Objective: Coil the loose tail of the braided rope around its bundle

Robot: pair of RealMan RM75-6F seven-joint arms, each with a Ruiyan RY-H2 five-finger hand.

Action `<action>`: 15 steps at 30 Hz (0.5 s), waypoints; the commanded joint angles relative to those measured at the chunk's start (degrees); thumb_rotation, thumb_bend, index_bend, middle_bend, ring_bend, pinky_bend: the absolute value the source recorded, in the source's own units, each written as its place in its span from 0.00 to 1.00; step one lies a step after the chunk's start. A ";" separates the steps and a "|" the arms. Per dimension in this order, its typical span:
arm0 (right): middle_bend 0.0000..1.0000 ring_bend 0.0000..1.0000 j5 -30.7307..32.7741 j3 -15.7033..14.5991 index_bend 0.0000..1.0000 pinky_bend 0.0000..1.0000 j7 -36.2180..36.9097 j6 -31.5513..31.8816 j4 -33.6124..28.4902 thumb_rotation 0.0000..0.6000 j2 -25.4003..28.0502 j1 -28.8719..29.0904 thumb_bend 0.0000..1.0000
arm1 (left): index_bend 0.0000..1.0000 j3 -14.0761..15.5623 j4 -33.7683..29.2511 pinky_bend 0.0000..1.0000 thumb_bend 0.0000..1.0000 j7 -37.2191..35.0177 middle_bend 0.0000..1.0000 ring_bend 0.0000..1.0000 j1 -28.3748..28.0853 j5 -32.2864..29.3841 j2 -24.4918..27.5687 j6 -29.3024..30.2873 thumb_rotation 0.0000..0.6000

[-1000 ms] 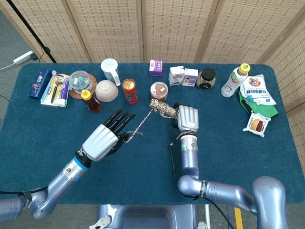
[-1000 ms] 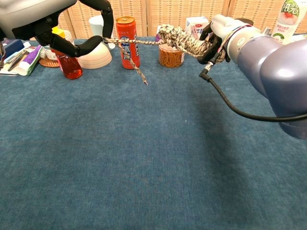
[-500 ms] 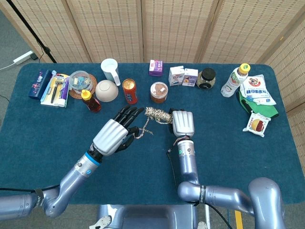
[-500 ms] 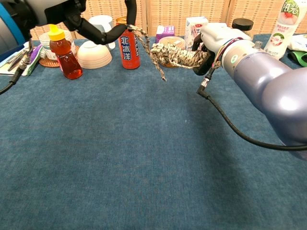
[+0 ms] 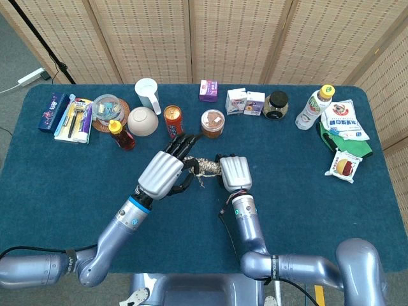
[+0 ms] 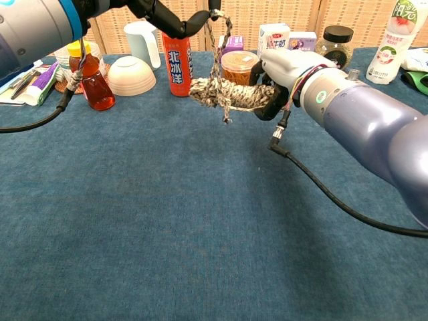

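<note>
Open blue tabletop [image 6: 200, 234] ahead; red can [image 6: 175, 60] close behind.

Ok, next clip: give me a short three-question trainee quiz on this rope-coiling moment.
1. True or false: the right hand holds the grey-and-tan braided rope bundle off the blue table cloth.
2. Which hand pinches the loose rope tail above the bundle? A) left hand B) right hand C) neither
3. Fill in: the tall red drink can stands on the cloth between the upturned white bowl and the orange-lidded ____.

Key: 1 true; 2 A; 3 jar
</note>
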 commanded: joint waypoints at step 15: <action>0.60 0.42 -5.66 -3.45 0.69 0.66 4.87 -4.75 -9.57 1.00 6.33 -3.00 0.56 | 0.76 -3.43 9.05 0.00 0.49 0.89 0.00 0.00 -3.40 -8.07 -4.80 -0.19 1.00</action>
